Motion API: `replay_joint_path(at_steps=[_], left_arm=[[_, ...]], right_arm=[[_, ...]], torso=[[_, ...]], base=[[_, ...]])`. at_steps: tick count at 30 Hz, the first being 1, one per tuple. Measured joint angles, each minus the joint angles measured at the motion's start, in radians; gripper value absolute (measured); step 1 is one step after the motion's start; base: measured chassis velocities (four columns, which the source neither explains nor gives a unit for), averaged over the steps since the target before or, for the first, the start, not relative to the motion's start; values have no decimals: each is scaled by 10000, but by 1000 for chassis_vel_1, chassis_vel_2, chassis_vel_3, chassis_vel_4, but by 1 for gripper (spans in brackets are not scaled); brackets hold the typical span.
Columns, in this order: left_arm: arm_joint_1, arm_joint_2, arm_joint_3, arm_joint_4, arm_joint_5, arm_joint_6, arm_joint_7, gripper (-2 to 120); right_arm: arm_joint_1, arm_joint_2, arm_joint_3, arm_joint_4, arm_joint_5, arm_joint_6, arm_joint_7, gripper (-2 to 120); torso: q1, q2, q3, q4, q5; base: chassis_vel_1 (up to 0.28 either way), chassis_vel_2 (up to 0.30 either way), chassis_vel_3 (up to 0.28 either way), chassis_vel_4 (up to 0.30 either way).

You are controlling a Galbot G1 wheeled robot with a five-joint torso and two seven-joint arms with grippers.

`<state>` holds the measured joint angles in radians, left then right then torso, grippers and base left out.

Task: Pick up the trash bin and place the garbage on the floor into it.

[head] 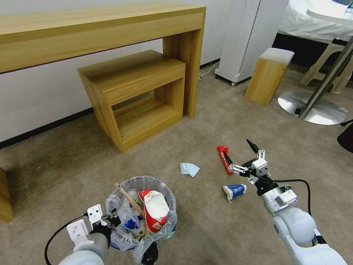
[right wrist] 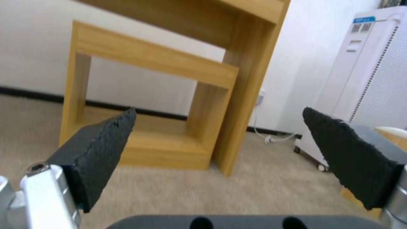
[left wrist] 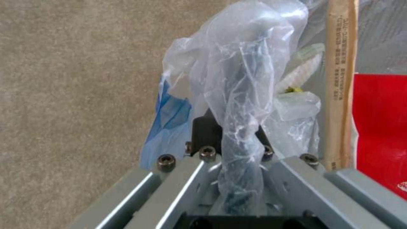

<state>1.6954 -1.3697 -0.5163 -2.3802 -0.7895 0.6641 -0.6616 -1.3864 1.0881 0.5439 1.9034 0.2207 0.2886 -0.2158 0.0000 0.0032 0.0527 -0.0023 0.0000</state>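
Observation:
The trash bin (head: 141, 215), blue with a translucent liner, is close in front of me on the left. It holds a white slipper, a red packet and a wooden stick (head: 130, 200). My left gripper (head: 112, 221) is shut on the bin's rim, and in the left wrist view the bunched liner (left wrist: 237, 95) runs between its jaws (left wrist: 231, 143). On the beige floor (head: 206, 121) lie garbage pieces: a pale blue tissue (head: 189, 169), a red packet (head: 223, 158) and a blue-white paper cup (head: 234, 191). My right gripper (head: 241, 156) hangs open high above the floor, its black pads (right wrist: 101, 149) wide apart.
A long wooden desk (head: 92, 33) with a low wooden shelf unit (head: 136, 95) under it stands at the wall ahead. A white appliance (head: 250, 36), a cushioned wooden stool (head: 270, 73) and a round metal table base (head: 310, 106) stand at the far right.

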Motion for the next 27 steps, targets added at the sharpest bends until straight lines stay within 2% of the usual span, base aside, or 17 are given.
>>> replay_joint_path(at_steps=[3, 4, 6, 8, 10, 13, 14, 17, 27], left_arm=[[-129, 102, -169, -26, -197, 14, -5, 0], [-129, 102, -169, -26, -197, 14, -5, 0], [-147, 187, -318, -131, -310, 14, 11, 0], [-134, 200, -340, -150, -322, 14, 20, 0], [-72, 226, -415, -221, -393, 6, 66, 0], [-62, 226, -455, -263, -445, -15, 96, 0], [-68, 217, -460, -277, -453, -29, 104, 0], [-74, 194, -438, -281, -447, -47, 125, 0], [-6, 172, -351, -330, -215, -97, 254, 0]], right_arm=[[-338, -387, 181, -24, 22, -781, -172, 100], [-338, -387, 181, -24, 22, -781, -172, 100], [-609, -796, 291, -74, 329, -1600, -279, 100], [-667, -855, 317, -73, 363, -1732, -290, 100], [-966, -1025, 454, 180, 467, -2394, -255, 100], [-1186, -1094, 555, 489, 475, -2883, 65, 100], [-1320, -1098, 563, 596, 590, -2776, 488, 100], [-1429, -1074, 560, 643, 801, -2368, 862, 100], [-2142, -856, 1211, 917, 1120, -1545, 928, 100]], torso=[[0, 0, 0, 0, 0], [0, 0, 0, 0, 0], [0, 0, 0, -1, 0], [0, 0, 0, 0, 0], [0, 0, 0, 0, 1], [0, 1, 0, 0, -1], [0, 0, 0, 0, 0], [0, 0, 0, -1, 0], [0, 0, 0, -1, 0]], base=[[0, 0, 0, 0], [0, 0, 0, 0], [0, 0, 0, 0], [0, 0, 0, 0], [0, 0, 0, 0], [0, 0, 0, 0], [0, 0, 0, 0], [0, 0, 0, 0], [0, 0, 0, 0]])
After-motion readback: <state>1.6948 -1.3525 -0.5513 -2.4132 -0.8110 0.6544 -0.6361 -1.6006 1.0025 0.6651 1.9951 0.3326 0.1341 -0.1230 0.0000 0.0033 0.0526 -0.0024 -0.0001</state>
